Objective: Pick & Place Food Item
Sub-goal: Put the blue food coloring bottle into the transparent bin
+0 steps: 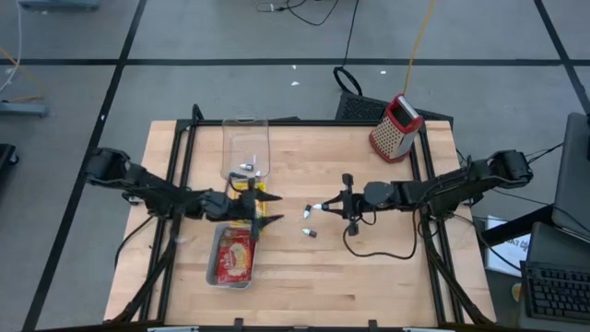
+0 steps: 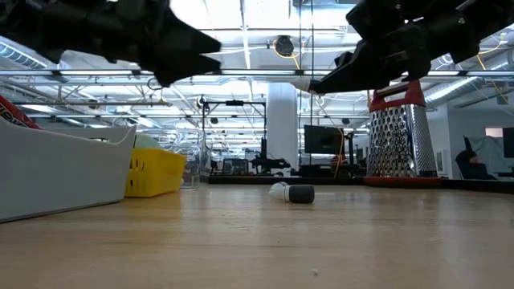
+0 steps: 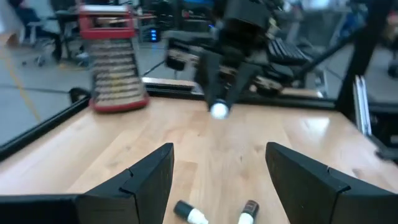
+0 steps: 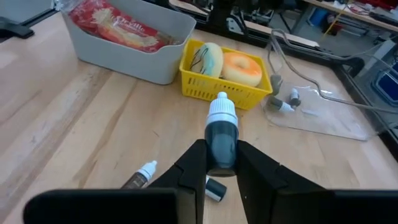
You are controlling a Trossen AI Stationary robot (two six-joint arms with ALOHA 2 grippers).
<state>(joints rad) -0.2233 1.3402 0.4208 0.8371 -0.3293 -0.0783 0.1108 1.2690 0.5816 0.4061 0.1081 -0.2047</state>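
- My left gripper (image 1: 265,208) hovers over the worktop (image 1: 304,277), its fingers (image 3: 152,177) spread wide with nothing between them.
- Just under and in front of my left fingers sits a grey bin (image 4: 134,53) holding a red-and-clear packet of food (image 4: 115,25).
- Right beside that bin, close under my left fingers, is a yellow basket (image 4: 221,90) with two food items in it: a pale doughnut with dark stripes (image 4: 207,60) and an orange-glazed one (image 4: 244,68).
- Beyond the basket lies a clear container (image 1: 245,148) with small bottles inside (image 4: 285,102).
- Between my two sets of fingers, two small bottles (image 3: 189,213) lie loose on the worktop, both dark with white tips.
- My right gripper (image 1: 312,209) points toward the left one, its fingers (image 4: 193,168) pinching a small dark bottle with a white cap (image 4: 221,130), lifted off the worktop.
- Well behind my right fingers, a red-topped metal grater (image 1: 395,127) stands upright at the far corner.
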